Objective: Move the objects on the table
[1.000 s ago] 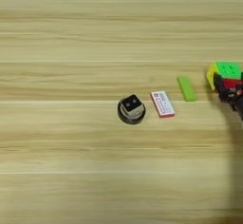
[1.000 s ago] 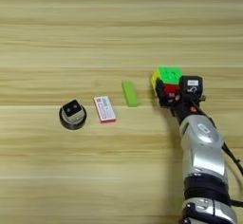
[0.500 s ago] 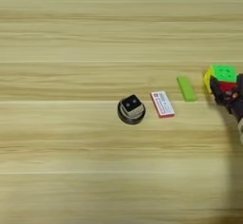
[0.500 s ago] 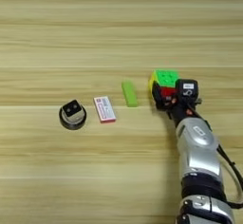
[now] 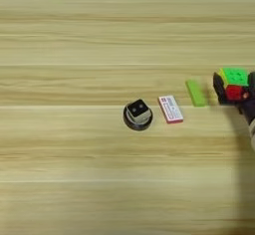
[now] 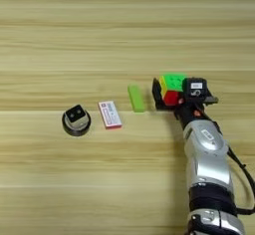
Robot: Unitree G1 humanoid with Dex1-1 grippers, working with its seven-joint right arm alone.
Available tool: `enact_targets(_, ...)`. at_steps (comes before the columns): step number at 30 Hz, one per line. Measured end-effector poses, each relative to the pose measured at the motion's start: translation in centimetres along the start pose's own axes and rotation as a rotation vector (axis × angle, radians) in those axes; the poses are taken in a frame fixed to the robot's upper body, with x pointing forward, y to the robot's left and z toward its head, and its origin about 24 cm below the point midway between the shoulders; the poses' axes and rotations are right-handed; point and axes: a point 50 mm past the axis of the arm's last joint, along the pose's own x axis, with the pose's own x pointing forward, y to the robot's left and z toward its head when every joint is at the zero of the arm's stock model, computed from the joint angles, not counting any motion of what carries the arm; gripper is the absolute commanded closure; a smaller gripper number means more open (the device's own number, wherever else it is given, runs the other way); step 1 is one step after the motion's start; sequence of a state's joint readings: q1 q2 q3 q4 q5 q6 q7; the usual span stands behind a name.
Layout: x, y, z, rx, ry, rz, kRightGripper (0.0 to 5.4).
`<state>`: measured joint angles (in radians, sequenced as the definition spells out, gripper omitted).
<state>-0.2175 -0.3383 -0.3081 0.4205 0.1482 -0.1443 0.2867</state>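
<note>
**Robot arm opens around puzzle cube at end of a tabletop row**

A light-wood table (image 6: 60, 25) fills the scene, its plank lines running crosswise. The robot's silver forearm (image 6: 208, 164) reaches up from the bottom right, and its right gripper (image 6: 172, 93) has its black fingers open around the multicoloured puzzle cube (image 6: 172, 85), green face up, which sits on the wood. Left of the cube, just beside it, lies the flat green bar (image 6: 135, 98). Further left of the cube comes the white-and-red eraser (image 6: 109, 114), then, farthest from the cube, the black ring (image 6: 76, 125) with the tiny white cube (image 6: 75, 114), black face up, resting on it. The risk, judged from this layout: any leftward travel could drive the cube into the green bar and shunt it toward the eraser, and a shallow grip could let the cube twist free.
</note>
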Motion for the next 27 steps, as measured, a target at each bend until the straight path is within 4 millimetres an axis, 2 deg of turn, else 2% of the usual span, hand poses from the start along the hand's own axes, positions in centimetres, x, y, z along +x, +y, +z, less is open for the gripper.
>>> enact_targets(6, -0.4, 0.7, 2.2, -0.037, -0.091, 0.023, 0.06)
enact_targets(9, -0.7, 2.5, 2.9, -0.039, -0.116, 0.091, 0.06)
enact_targets(12, -1.3, 4.7, 2.8, -0.03, -0.111, 0.176, 0.06)
enact_targets(13, -1.3, 4.8, 2.8, -0.028, -0.112, 0.181, 0.06)
enact_targets(14, -1.9, 6.6, 2.7, -0.03, -0.115, 0.258, 0.06)
enact_targets(15, -2.1, 7.2, 2.6, -0.03, -0.113, 0.288, 0.06)
enact_targets(21, -3.2, 9.7, 2.2, -0.026, -0.105, 0.407, 0.06)
enact_targets(27, -4.2, 11.4, 1.8, -0.018, -0.092, 0.483, 0.06)
